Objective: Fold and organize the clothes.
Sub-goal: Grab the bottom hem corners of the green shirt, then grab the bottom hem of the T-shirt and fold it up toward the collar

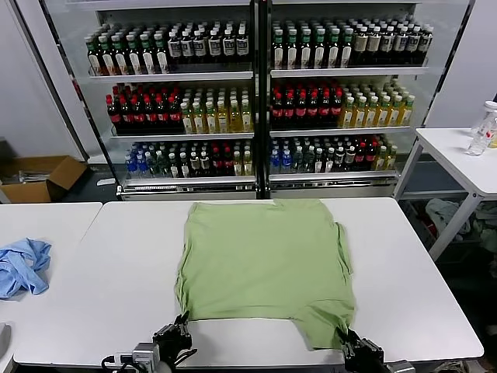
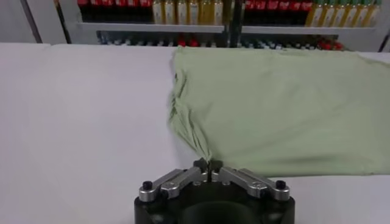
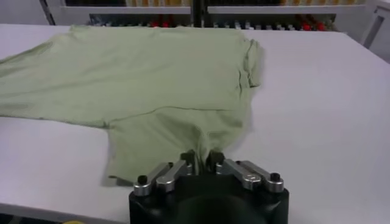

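I'm pinching this floppy light green polo shirt (image 1: 264, 264) at its six o'clock edge: left gripper (image 2: 209, 170) and right gripper (image 3: 202, 160) both clamping thin, slippy fabric.

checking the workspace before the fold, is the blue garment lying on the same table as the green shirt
No, the light blue garment lies on the separate table at the robot's left, across a seam from the table holding the green shirt.

Bare table (image 1: 124, 256) both sides of shirt (image 1: 264, 256)
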